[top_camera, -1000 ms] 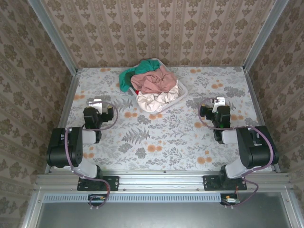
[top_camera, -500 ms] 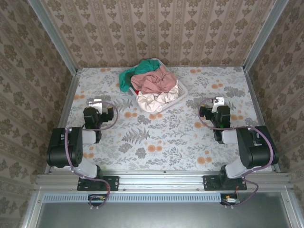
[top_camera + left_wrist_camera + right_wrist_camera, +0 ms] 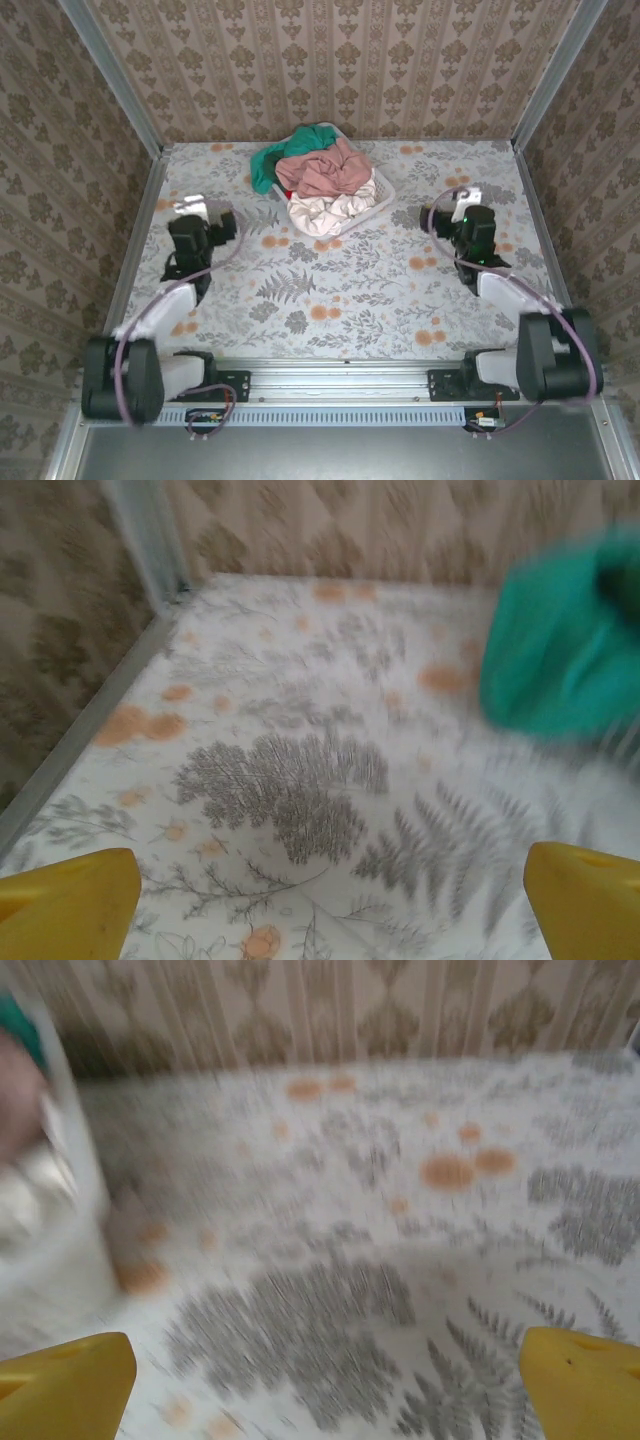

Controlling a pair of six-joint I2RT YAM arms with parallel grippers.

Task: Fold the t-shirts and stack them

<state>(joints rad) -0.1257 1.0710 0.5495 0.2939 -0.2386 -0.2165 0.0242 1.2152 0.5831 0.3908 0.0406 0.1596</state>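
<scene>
Top external: t-shirts (image 3: 322,178) heaped in white basket (image 3: 383,196), far-centre of the table, none folded. Left gripper (image 3: 192,205) spread wide, empty; right gripper (image 3: 466,193) likewise. Heap lies ahead, between both arms. Teal tee (image 3: 266,166) overhangs leftward, likely the left arm's reach.

Teal-green t-shirt (image 3: 270,162), dusty-pink t-shirt (image 3: 325,172), cream t-shirt (image 3: 325,212); white basket (image 3: 387,190); table cover (image 3: 345,292) white, printed with grey fern leaves and orange blossoms; walls (image 3: 340,60) beige, vertically striped with brown damask motifs; grey metal frame posts (image 3: 112,75).
</scene>
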